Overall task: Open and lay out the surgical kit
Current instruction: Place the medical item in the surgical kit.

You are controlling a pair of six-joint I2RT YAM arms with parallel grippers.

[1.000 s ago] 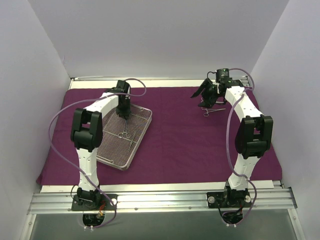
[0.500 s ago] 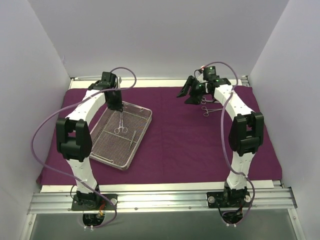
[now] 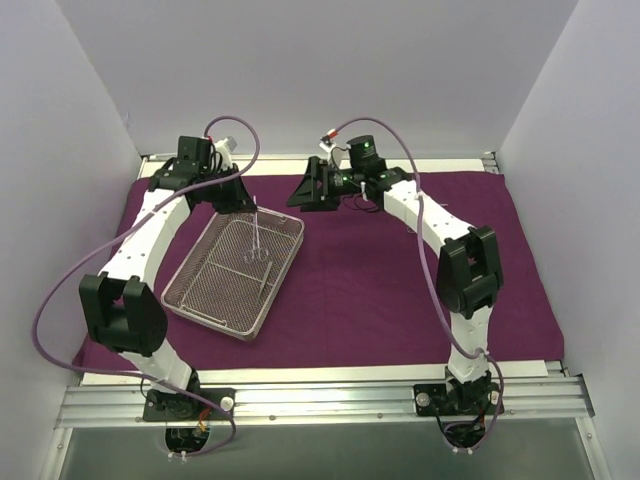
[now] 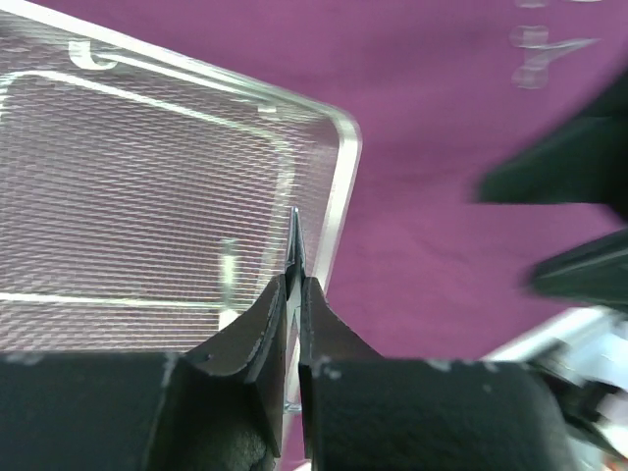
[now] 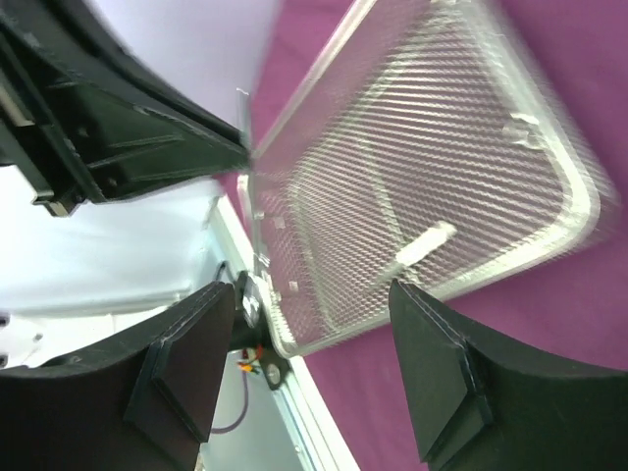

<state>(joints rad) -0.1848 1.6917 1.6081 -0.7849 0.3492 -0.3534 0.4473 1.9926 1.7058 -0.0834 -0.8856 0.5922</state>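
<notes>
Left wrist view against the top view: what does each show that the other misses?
Only the left wrist: the left gripper close up, shut on a thin metal instrument. Only the top: the left arm and right arm whole, and the purple cloth edge to edge. Both: the mesh tray on that cloth.

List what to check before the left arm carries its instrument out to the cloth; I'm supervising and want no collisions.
1. Left gripper shut on instrument: ok.
2. Instrument hanging clear of wire-mesh tray: cannot tell.
3. Right gripper open: ok.
4. Grippers apart: ok, but close.
5. Tray emptied: not ok, second instrument lies inside.
6. Purple cloth spread flat: ok.
</notes>
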